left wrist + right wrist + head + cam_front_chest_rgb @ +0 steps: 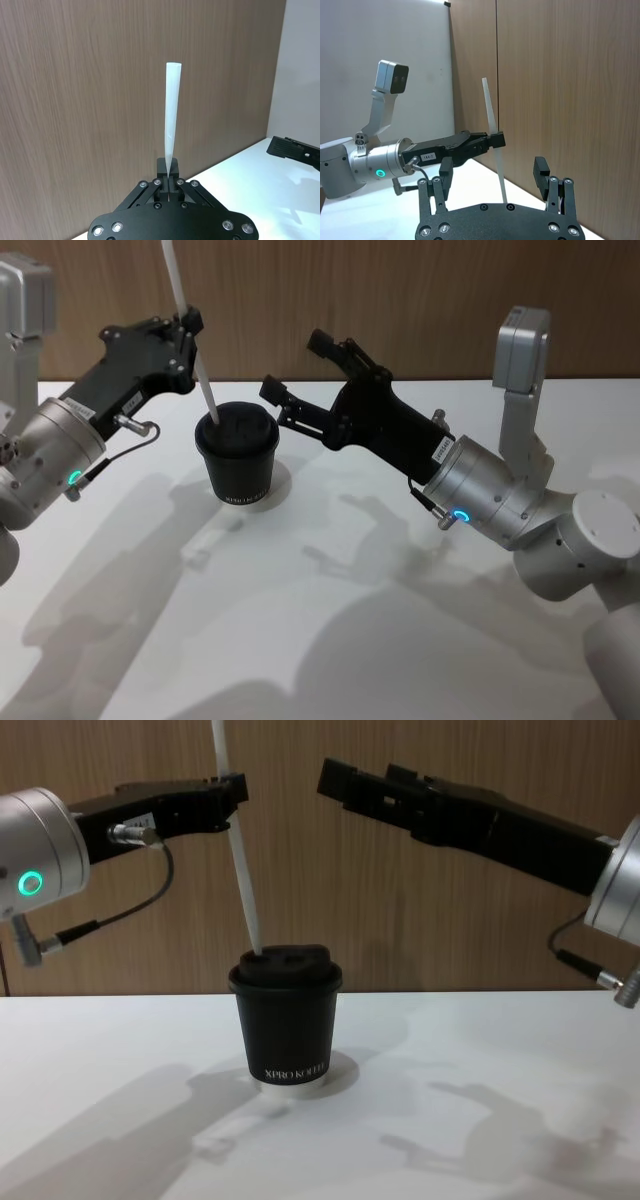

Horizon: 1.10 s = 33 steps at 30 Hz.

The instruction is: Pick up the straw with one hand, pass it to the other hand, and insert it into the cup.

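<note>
White table, wood wall behind. Largest first: right arm, angled in from 4 o'clock in the head view, its gripper hanging at about 2 o'clock of the cup, well apart from it. Left arm comes from 9 o'clock; left gripper sits above the cup at roughly 11 o'clock.

Cup: black, domed lid, upright near table centre. Straw: white, tilted, top leaning away toward 11 o'clock, lower tip touching the lid at its left edge. Cannot tell whether the tip has entered the lid's opening or merely rests on it.

Risks, as judged: if the tip is off the hole, pushing down would bend the straw or shove the light cup sideways, perhaps tipping it. The tilt adds to this; letting go early would drop the straw off the lid.

Fingers: left fingers pinched tight on the straw, partway up its length. Right fingers spread wide, holding nothing, touching nothing.
</note>
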Tool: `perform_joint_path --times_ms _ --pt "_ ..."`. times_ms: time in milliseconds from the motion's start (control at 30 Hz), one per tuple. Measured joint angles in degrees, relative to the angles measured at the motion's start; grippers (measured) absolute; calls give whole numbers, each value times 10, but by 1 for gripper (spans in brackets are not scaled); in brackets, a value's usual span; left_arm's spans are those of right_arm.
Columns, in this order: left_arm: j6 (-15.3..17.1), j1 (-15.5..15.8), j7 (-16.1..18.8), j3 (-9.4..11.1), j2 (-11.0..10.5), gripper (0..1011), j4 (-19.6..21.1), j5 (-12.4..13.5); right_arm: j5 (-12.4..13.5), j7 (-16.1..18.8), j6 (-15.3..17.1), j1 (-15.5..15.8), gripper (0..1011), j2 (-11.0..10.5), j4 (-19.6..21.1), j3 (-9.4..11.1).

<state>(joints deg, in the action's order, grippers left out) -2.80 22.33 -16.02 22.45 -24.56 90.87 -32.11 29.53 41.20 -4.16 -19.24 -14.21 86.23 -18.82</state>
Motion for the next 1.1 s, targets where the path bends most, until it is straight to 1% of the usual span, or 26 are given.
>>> perform_joint_path --times_ms 300,800,1100 --pt "3 1 -1 0 5 5 -3 7 0 0 0 0 1001 0 0 0" --pt "5 -3 5 -2 9 5 -1 27 0 0 0 0 1001 0 0 0" --pt "6 -1 7 -1 14 4 -10 37 0 0 0 0 1001 0 0 0"
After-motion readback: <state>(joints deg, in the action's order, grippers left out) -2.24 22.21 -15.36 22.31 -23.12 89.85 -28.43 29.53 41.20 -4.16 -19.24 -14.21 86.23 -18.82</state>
